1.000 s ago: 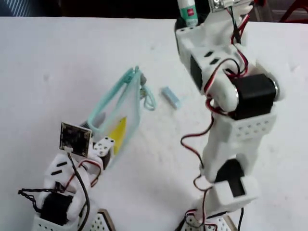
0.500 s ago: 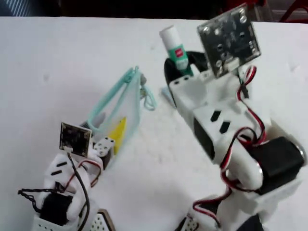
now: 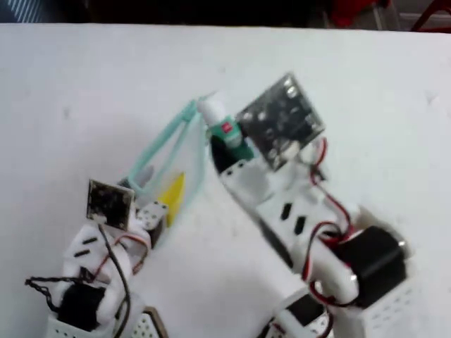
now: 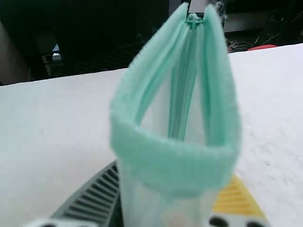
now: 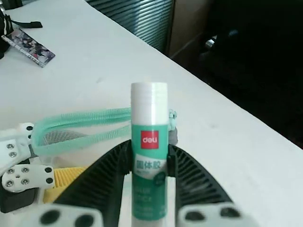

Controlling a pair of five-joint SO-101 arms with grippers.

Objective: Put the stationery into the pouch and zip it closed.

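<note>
The mint-green pouch point(image 3: 169, 151) stands on edge with its mouth point(image 4: 175, 156) spread open. My left gripper point(image 3: 153, 215) is shut on the pouch's near end, and one ribbed finger point(image 4: 92, 205) shows beside the fabric. Something yellow point(image 3: 173, 190) shows through the pouch's clear side. My right gripper point(image 5: 149, 182) is shut on a white and green glue stick point(image 5: 149, 146), held upright. The glue stick point(image 3: 224, 130) hangs right at the far, zipper end of the pouch point(image 5: 85, 130), just above its rim.
White table point(image 3: 366, 91) stretches wide on the far and right sides. A flat printed card point(image 5: 31, 45) lies far off on the table in the right wrist view. The left arm's body point(image 3: 91, 282) fills the near left corner.
The right arm has swung from the far edge toward the near left, carrying the glue stick up to the pouch's far end. It now covers the small blue piece seen earlier. The left arm stays put.
</note>
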